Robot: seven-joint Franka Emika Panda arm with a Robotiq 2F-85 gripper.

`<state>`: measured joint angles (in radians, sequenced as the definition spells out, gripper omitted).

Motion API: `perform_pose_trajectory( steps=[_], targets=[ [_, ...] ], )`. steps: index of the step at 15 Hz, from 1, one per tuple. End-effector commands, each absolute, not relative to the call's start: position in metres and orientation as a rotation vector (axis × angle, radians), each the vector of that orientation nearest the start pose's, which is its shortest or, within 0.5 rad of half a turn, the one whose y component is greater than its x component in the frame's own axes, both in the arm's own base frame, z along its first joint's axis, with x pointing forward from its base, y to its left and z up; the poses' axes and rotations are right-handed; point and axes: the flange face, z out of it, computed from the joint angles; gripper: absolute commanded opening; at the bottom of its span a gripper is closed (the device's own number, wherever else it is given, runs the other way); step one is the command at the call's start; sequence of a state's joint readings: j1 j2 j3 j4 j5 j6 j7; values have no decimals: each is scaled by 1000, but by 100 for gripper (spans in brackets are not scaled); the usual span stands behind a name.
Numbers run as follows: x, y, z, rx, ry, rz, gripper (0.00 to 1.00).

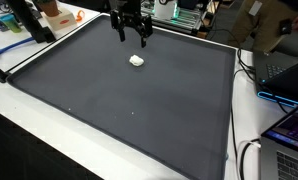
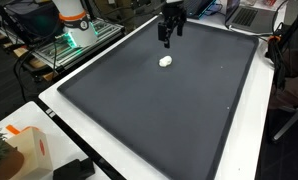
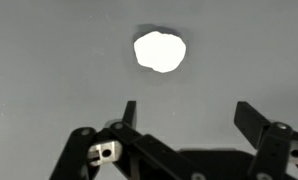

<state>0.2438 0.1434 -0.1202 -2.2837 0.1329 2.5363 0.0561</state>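
In an exterior view, a box (image 2: pixel 27 150) with orange marks is sitting at the nearest corner of the white table (image 1: pixel 19 130). A laptop (image 1: pixel 289 135) is glowing at the near edge in an exterior view. Past these, a dark mat (image 1: pixel 119 110) is covering most of the table and is showing bare across its near and middle parts in both exterior views.

Farther back on the mat, a small white lump (image 1: pixel 136 61) is lying alone, well inside the edges. In both exterior views it is resting just on the near side of the end effector (image 1: pixel 131 40), apart from it.

The end effector is hanging above the mat close to the far edge and pointing down. Its jaws are standing wide apart and are gripping nothing. In the wrist view, the two dark fingers (image 3: pixel 131 108) are framing an empty stretch of mat, and the lump (image 3: pixel 159 51) is showing beyond the tips, a little toward the finger on the picture's left side, touching neither.

Behind the far edge, clutter is lying too blurred to name.
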Motion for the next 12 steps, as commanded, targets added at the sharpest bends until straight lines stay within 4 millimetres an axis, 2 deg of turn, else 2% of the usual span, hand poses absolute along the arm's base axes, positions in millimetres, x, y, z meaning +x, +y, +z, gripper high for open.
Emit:
perform_pose_trajectory(
  steps=[1,4,12],
  targets=[
    [537,65,303,-3061,55,-161,100],
    [537,65,301,-3059,55,-156,100],
    [562,68,296,-3214,144,6,100]
  ],
)
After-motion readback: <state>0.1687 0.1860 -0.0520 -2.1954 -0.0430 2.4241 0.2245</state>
